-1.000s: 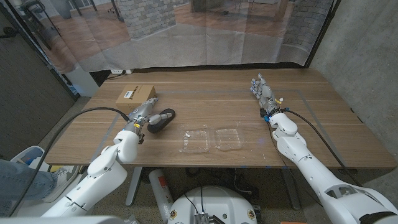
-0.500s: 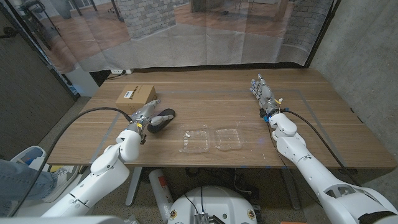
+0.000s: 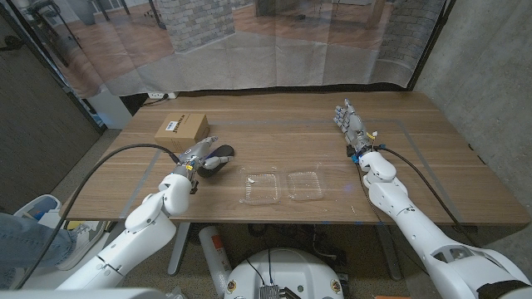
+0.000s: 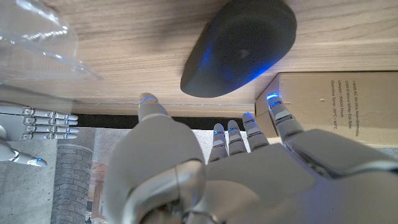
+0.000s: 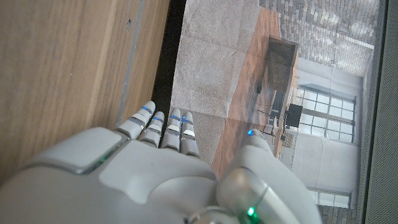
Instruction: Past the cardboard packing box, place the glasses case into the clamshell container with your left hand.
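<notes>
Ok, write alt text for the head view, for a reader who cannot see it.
The robot's left hand reaches toward a dark glasses case lying on a wooden table, beside a cardboard box. An open clear clamshell container lies near the table's front edge, and the right hand waits open on the right side.

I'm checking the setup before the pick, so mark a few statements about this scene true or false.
1. The glasses case lies inside the clamshell container. False: it lies on the table beside it.
2. The clamshell container is open. True.
3. The left hand holds the case clear of the table. False: its fingers are spread by the case, which lies on the wood.
4. The cardboard packing box sits on the table beyond the case. True.
5. The right hand holds nothing. True.
</notes>
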